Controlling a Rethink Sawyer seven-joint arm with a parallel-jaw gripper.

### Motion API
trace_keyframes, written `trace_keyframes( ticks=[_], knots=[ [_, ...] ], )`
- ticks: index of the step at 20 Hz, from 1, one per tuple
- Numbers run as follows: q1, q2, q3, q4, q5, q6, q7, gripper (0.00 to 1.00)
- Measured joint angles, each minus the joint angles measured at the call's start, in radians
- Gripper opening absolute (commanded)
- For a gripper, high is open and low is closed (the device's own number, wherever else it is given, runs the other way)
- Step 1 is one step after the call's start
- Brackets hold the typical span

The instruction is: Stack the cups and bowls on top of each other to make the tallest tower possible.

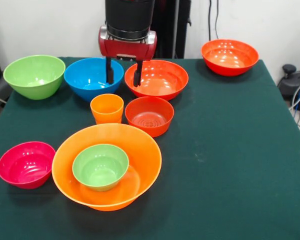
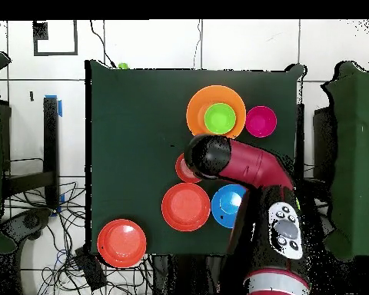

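The largest orange bowl (image 1: pixel 142 155) stands near the front of the table with the small green bowl (image 1: pixel 100 166) inside it. Both also show in the overhead view, the orange bowl (image 2: pixel 195 107) around the green one (image 2: pixel 219 118). The orange cup (image 1: pixel 107 108) stands upright just behind them, beside the small red-orange bowl (image 1: pixel 149 116). My gripper (image 1: pixel 123 74) hangs open and empty above and behind the cup, between the blue bowl (image 1: pixel 87 77) and a wider red-orange bowl (image 1: pixel 160 79). In the overhead view the arm (image 2: pixel 249 165) hides the gripper and the cup.
A large green bowl (image 1: pixel 34 76) stands at the back left, a pink bowl (image 1: pixel 26 164) at the front left and another red-orange bowl (image 1: pixel 229 56) at the back right corner. A small green thing (image 2: pixel 123 66) sits at the table's edge; I cannot tell what it is.
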Motion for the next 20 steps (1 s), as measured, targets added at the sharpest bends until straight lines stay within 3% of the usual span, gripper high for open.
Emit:
trace_keyframes(
  ticks=[7, 20],
  knots=[
    [-0.018, -0.003, 0.003, 0.174, 0.0, -0.153, 0.0, 1.0],
    [0.031, -0.042, 0.003, 0.149, 0.001, -0.009, 0.0, 1.0]
  ],
)
